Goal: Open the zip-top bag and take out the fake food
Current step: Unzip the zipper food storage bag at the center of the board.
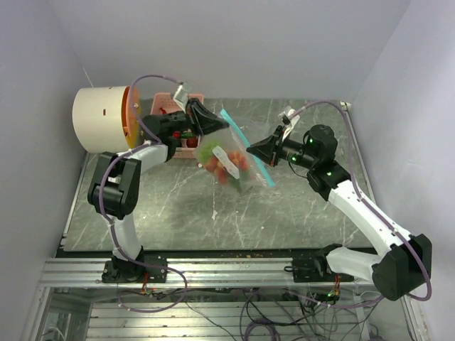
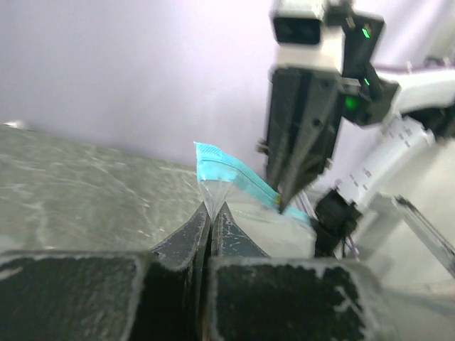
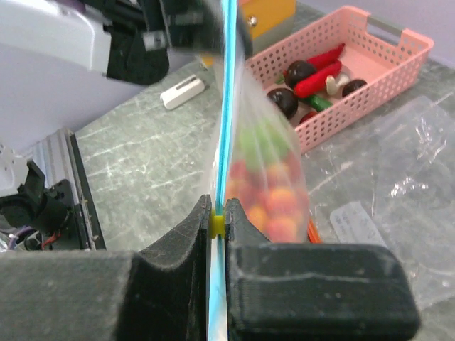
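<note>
The bag (image 1: pixel 231 162) hangs in the air between the two grippers, above the table (image 1: pixel 178 206). The left gripper (image 2: pixel 211 213) is closed tight on clear film just under one end of the blue strip (image 2: pixel 231 177). The right gripper (image 3: pixel 219 215) is pinched on the strip itself, farther along, with a small yellow tab (image 3: pixel 216 224) between its fingertips. The strip marks the bag's long axis and runs straight out from the right fingers toward the left ones. The belly holding the food (image 3: pixel 270 202) sags below it, to the left of the right fingers. The film looks thin, soft and slippery, and the load light but loose, so it will likely shift when pulled. The stiffer strip, or a lip just under it, seems the safest hold, one side per gripper. I cannot tell whether the seal is parted.
</note>
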